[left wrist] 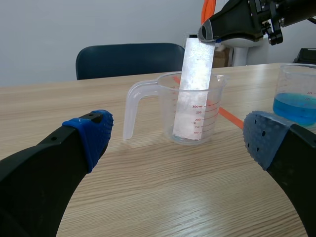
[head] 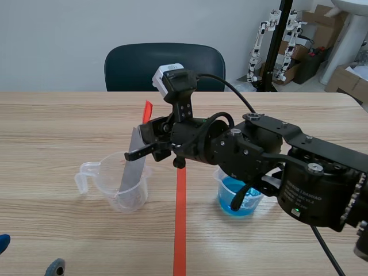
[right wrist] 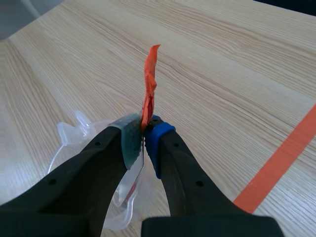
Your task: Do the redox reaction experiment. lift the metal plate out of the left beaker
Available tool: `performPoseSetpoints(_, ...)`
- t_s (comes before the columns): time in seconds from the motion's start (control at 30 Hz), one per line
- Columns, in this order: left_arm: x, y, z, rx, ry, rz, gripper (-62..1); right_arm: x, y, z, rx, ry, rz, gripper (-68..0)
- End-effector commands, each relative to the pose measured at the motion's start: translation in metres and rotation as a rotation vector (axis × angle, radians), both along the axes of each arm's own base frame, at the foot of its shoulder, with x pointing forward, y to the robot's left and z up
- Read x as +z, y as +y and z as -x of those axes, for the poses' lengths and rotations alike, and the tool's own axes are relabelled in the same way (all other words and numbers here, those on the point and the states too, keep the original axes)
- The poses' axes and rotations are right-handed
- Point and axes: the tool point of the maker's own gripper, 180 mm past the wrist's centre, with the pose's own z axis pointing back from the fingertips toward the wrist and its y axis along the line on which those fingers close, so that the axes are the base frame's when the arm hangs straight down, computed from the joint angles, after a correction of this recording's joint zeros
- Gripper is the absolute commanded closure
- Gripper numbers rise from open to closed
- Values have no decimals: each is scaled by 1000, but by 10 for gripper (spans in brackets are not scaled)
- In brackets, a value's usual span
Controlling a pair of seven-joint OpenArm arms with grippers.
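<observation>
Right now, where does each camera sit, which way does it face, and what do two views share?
Scene view: between the arms, facing across the table toward a chair; shows the right arm at the metal plate in the left beaker.
Left wrist view: low over the table, facing that beaker; own jaws open, pads either side.
Right wrist view: above the beaker, looking down; own jaws shut on the plate's top, beside an orange tag.
Shared: scene and left wrist views both show the blue-liquid beaker.

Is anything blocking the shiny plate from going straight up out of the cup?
Nothing visible does. The right claw is shut on the top of the metal plate, whose lower end stands inside the left beaker. The beaker's mouth is open.
</observation>
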Motion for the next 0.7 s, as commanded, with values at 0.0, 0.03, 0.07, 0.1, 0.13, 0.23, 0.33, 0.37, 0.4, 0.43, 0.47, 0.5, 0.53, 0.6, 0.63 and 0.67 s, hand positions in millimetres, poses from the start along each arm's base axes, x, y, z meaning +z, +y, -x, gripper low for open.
performPoseSetpoints(0.0,10,2,1,5,-49,20,-555,18,3,-9,5,-48,-21,-6)
performPoseSetpoints(0.03,10,2,1,5,-49,20,-555,18,3,-9,5,-49,-21,-6)
performPoseSetpoints(0.07,10,2,1,5,-49,20,-555,18,3,-9,6,-55,-15,-6)
performPoseSetpoints(0.1,10,2,1,5,-49,20,-555,18,3,-9,9,-64,-6,-6)
performPoseSetpoints(0.13,10,2,1,5,-49,20,-555,18,3,-9,12,-73,1,-6)
performPoseSetpoints(0.23,10,2,1,5,-49,19,-555,17,4,-7,28,-84,13,-6)
performPoseSetpoints(0.33,10,2,1,5,-49,19,-555,17,5,-6,37,-83,10,-7)
performPoseSetpoints(0.37,10,2,1,5,-49,19,-555,17,5,-6,37,-81,12,-7)
performPoseSetpoints(0.4,10,2,1,5,-49,19,-555,16,5,-6,37,-79,14,-11)
performPoseSetpoints(0.43,10,2,1,5,-49,19,-555,16,5,-6,37,-75,12,-29)
performPoseSetpoints(0.47,10,2,1,5,-49,19,-555,15,5,-6,37,-69,12,-58)
performPoseSetpoints(0.5,10,2,1,5,-49,19,-555,15,4,-6,36,-64,13,-94)
performPoseSetpoints(0.53,10,2,1,5,-49,19,-555,14,4,-5,35,-58,11,-137)
performPoseSetpoints(0.6,10,2,1,5,-49,19,-555,13,4,-5,35,-50,12,-240)
performPoseSetpoints(0.63,10,2,1,5,-49,19,-555,13,4,-5,35,-49,14,-292)
performPoseSetpoints(0.67,10,2,1,5,-49,19,-555,13,4,-5,36,-47,15,-344)
